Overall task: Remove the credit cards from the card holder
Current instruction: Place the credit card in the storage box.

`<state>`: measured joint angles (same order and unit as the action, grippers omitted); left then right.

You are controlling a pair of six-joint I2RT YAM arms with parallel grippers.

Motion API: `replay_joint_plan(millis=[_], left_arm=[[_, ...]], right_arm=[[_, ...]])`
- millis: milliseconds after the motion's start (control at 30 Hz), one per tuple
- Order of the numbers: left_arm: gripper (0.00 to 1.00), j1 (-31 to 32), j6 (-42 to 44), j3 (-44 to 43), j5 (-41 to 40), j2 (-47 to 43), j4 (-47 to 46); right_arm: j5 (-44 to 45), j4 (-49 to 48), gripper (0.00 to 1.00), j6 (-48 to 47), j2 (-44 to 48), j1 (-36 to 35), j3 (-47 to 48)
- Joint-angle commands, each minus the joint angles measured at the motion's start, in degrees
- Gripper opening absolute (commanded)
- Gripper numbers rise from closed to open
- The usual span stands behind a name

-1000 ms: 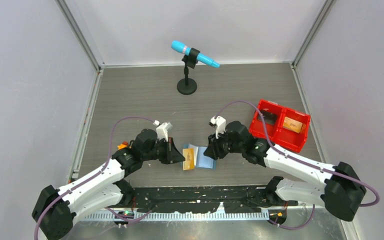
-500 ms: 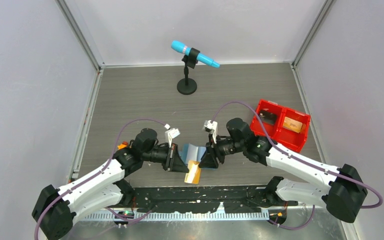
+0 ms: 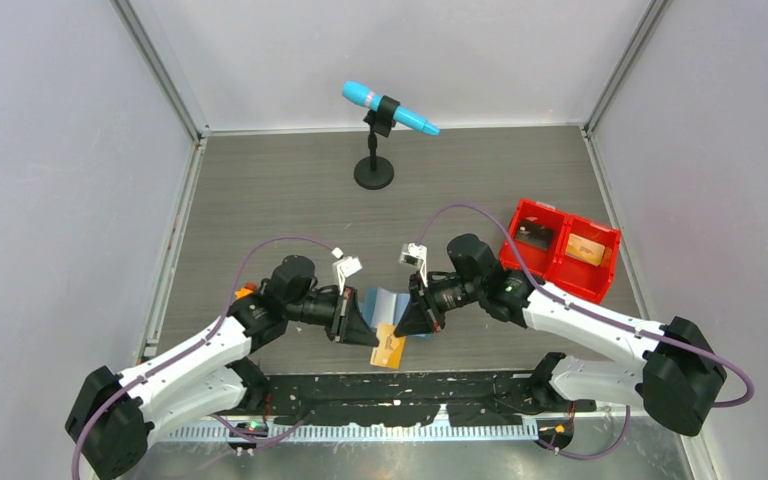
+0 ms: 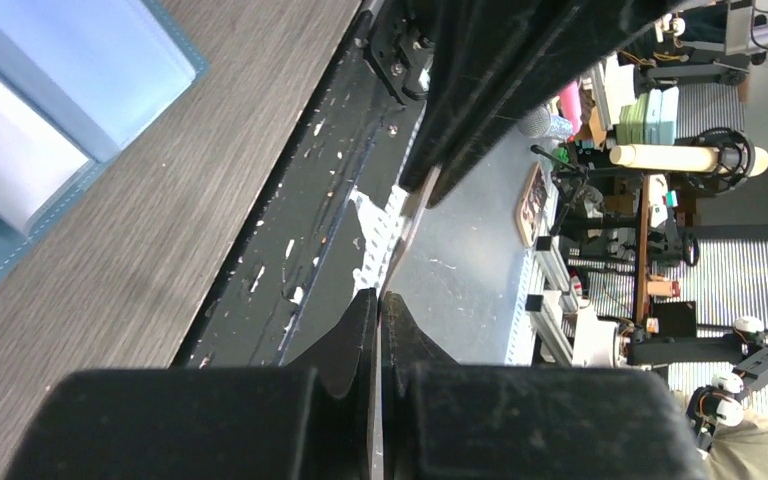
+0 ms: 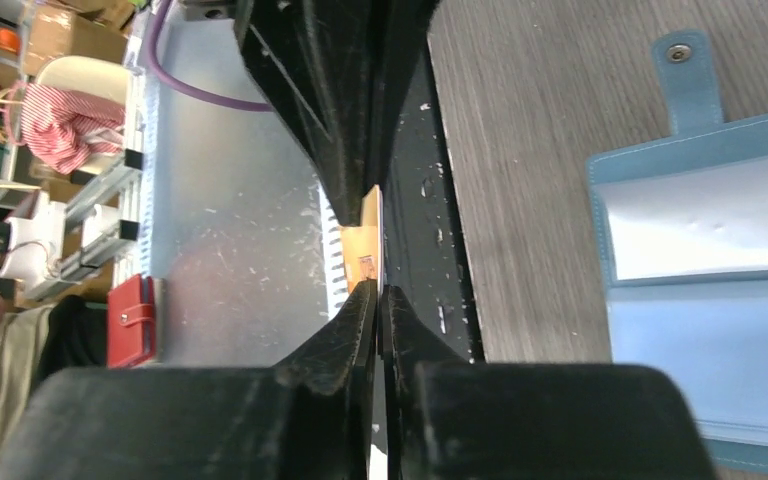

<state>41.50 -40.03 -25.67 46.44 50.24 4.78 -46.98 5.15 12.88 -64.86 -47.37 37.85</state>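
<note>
The card holder lies open on the table, teal-blue with paler inner pockets, and shows at the upper left of the left wrist view. One orange-gold credit card hangs clear of it, toward the near edge. My left gripper is shut on the card's left end. My right gripper is shut on its right end. In both wrist views the card stands edge-on, running from my own pinched jaws to the other gripper's fingers.
A red two-compartment bin with items in it stands at the right. A microphone on a black stand is at the back centre. A small orange object sits by the left arm. The black near-edge strip lies just below the card.
The left gripper drew the orange card out of the card holder toward the near edge. The right gripper rose from the holder and closed on the card's other end.
</note>
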Motion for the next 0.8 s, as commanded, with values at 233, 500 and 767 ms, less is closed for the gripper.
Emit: replay_joint_plan(millis=[233,500,767], left_arm=[[0.42,-0.1,2.2,-3.2,-6.0,0.2,4.2],[0.99,-0.1,5.8,-6.9,-19.0,-3.7,16.3],[0.99,-0.1,8.2,-13.1,-32.5,-4.8,28.4]], right_arm=[[1.7,-7.4,0.05,3.2,0.8,0.1,-1.8],[6.9,-7.3,0.05,5.1,1.5,4.8,-2.3],[17.2,-3.9,0.05,6.4,4.3,15.7,-2.7]])
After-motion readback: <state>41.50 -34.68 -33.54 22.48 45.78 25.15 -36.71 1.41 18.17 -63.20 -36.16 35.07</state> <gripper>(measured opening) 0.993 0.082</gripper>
